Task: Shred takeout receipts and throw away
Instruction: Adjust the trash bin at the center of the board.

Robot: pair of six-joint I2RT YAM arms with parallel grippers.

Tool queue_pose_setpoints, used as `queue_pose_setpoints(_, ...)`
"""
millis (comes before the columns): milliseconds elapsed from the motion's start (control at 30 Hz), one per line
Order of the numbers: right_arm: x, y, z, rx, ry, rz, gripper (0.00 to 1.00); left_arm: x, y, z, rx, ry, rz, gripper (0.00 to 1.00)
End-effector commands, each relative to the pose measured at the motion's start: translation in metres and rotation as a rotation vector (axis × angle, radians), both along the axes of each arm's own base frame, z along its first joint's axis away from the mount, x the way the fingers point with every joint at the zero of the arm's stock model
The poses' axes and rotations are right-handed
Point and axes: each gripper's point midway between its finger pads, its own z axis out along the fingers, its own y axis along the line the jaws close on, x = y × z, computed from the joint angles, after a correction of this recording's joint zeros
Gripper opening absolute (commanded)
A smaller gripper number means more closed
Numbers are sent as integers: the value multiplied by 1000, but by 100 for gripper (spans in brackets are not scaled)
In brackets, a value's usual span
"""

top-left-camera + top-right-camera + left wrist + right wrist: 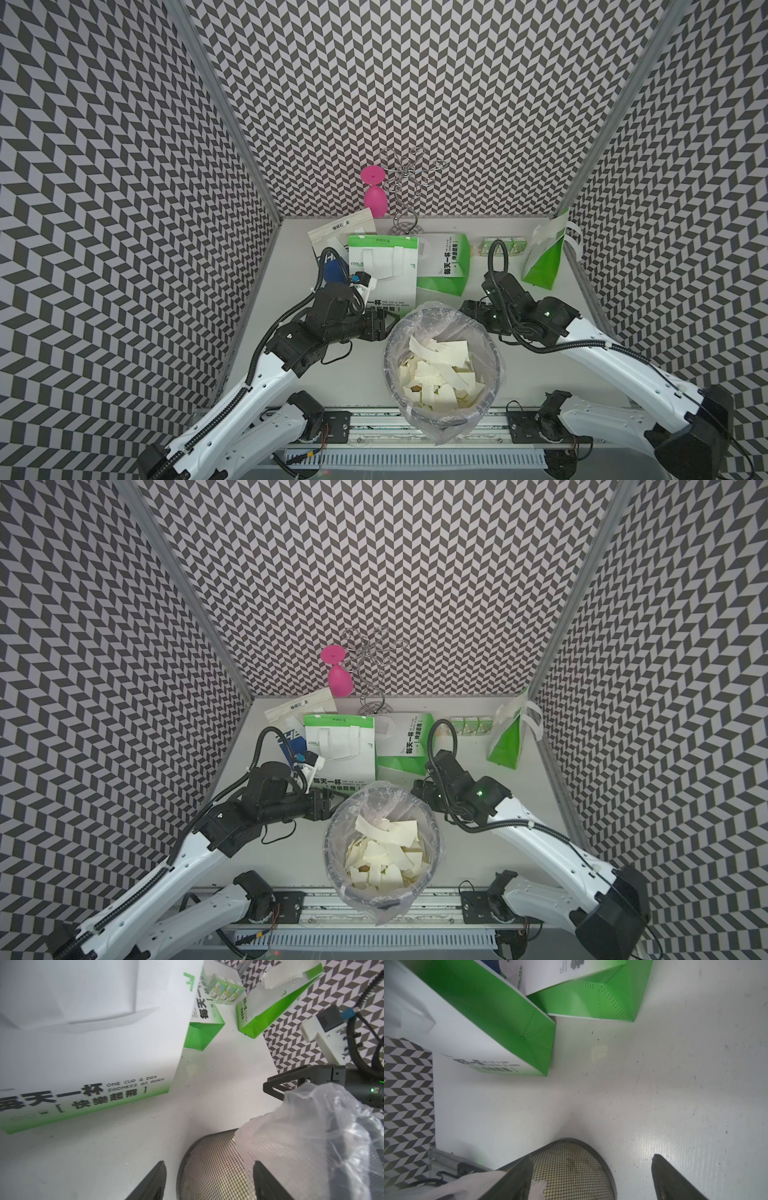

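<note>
In both top views the takeout receipts lie as torn cream scraps inside the lined bin near the counter's front edge. The left end effector and right end effector flank the bin's rear rim. The left wrist view shows the left end effector released and empty beside the mesh wall, with bare counter running to the paper bags. The right wrist view shows the right end effector likewise released and empty, and one stray scrap lying near the bag bases.

The round dark metal-mesh bin is wearing a glossy, crinkled clear plastic liner, and the torn cream paper scraps inside are looking matt. The white tabletop is showing a smooth but scuffed finish.
</note>
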Motion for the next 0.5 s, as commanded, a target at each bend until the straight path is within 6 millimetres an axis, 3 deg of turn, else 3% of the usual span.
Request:
queue_pose_setpoints(0, 27, -1, 4, -39, -114, -45, 89, 9, 10, 5, 57, -22, 18, 67)
queue_pose_setpoints(167, 42, -7, -10, -49, -133, -50, 92, 25, 25, 10, 90, -16, 61, 68)
queue_pose_setpoints(333, 69, -38, -6, 43, -186, -133, 92, 41, 43, 18, 73, 13, 133, 68)
queue_pose_setpoints(467, 70, -46, -21, 29, -163, -97, 92, 49, 54, 27, 64, 0, 166, 68)
